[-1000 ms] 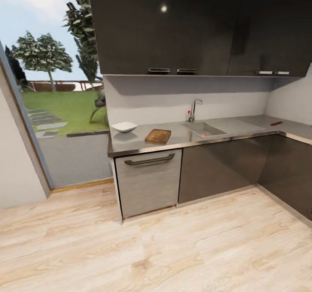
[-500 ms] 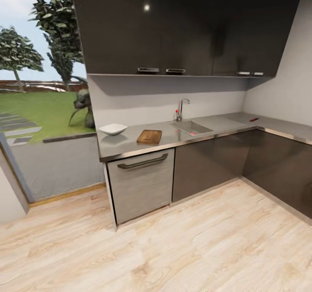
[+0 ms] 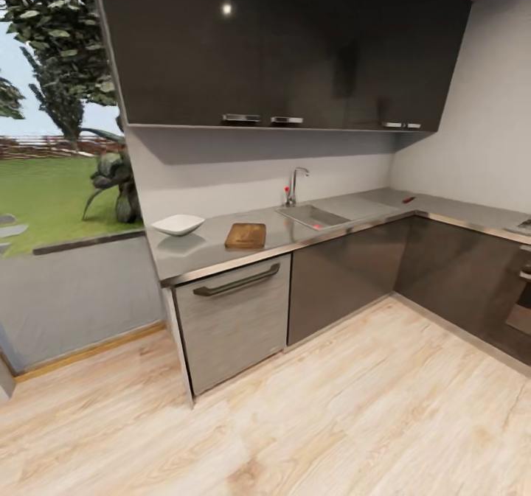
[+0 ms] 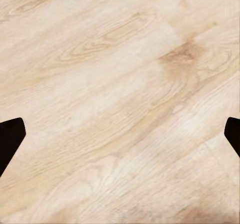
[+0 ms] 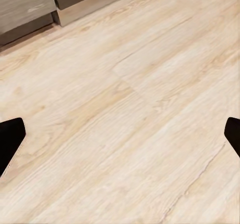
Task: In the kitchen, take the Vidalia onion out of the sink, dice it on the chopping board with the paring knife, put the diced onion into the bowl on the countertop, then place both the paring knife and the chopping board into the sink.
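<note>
The grey worktop point(image 3: 221, 249) runs from its free end by the window along the back wall and turns a corner to the right; a broad stretch of pale wood floor point(image 3: 332, 407) lies open before the cabinets. On the worktop, the white bowl point(image 3: 178, 224) sits near the free end, well back from the front edge; the chopping board point(image 3: 245, 235) lies just beside it toward the sink, apart from the bowl and close to the front edge; the sink point(image 3: 313, 217) is set into the worktop under the chrome tap point(image 3: 294, 184), and a small pinkish spot in the basin is the Vidalia onion point(image 3: 316, 225), too small to make out in detail; the paring knife point(image 3: 408, 200) shows as a small red mark near the far corner, well apart from the board. Dark wall cabinets point(image 3: 280, 46) hang over the worktop.

The left wrist view shows the left pincer point(image 4: 120, 134) spread wide over bare floorboards, its dark fingertips at the frame's two sides, nothing between them; the right wrist view shows the right pincer point(image 5: 120, 134) equally wide over the floor, with the cabinet base point(image 5: 30, 7) close by. No writing can be read.
</note>
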Tool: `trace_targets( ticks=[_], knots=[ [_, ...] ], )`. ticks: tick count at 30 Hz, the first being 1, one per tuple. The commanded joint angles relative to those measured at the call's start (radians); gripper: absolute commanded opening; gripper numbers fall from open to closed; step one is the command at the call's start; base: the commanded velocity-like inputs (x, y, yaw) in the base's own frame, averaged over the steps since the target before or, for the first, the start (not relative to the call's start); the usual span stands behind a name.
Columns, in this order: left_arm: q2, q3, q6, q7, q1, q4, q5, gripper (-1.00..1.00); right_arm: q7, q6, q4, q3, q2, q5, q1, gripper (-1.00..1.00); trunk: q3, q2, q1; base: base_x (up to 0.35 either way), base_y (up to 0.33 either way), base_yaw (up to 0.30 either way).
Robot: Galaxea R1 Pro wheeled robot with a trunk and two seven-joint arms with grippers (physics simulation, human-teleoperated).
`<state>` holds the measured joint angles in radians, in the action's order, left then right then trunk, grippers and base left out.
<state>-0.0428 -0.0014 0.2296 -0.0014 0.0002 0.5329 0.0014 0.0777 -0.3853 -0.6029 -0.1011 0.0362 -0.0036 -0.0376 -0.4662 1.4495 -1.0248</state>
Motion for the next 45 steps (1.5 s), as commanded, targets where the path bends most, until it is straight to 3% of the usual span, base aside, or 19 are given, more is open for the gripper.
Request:
trace_targets(
  ticks=[1, 11, 14, 16, 20, 45],
  knots=[
    [0.0, 0.0, 0.002, 0.0, 0.0, 0.001, 0.0, 1.0, 0.0, -0.003, 0.0, -0.003, 0.001, 0.0, -0.001, 1.0, -0.001, 0.0, 0.0, 0.118, 0.314, -0.049],
    [0.0, 0.001, 0.003, 0.001, 0.0, 0.007, 0.001, 1.0, 0.002, -0.003, 0.0, -0.003, 0.002, 0.0, -0.001, 1.0, -0.001, 0.0, 0.0, 0.056, 0.18, -0.01],
    [0.019, 0.002, 0.002, 0.003, 0.0, 0.014, 0.004, 1.0, 0.002, -0.003, 0.0, -0.003, 0.002, 0.0, 0.0, 1.0, -0.001, 0.0, 0.0, 0.004, 0.017, 0.0],
    [0.042, 0.002, 0.001, 0.005, 0.0, 0.016, 0.004, 1.0, 0.002, -0.003, 0.0, -0.003, 0.002, 0.0, -0.001, 1.0, 0.005, -0.014, 0.007, 0.001, 0.005, 0.0],
    [0.05, 0.004, 0.001, 0.006, 0.0, 0.016, 0.005, 1.0, 0.002, -0.003, 0.0, -0.003, 0.002, 0.0, -0.001, 1.0, 0.018, -0.042, 0.023, 0.0, 0.001, 0.0],
    [0.05, 0.007, 0.001, 0.006, 0.0, 0.022, 0.005, 1.0, 0.001, -0.006, 0.0, -0.005, -0.002, 0.002, -0.001, 1.0, 0.096, -0.217, 0.119, 0.0, 0.0, 0.0]
  ],
)
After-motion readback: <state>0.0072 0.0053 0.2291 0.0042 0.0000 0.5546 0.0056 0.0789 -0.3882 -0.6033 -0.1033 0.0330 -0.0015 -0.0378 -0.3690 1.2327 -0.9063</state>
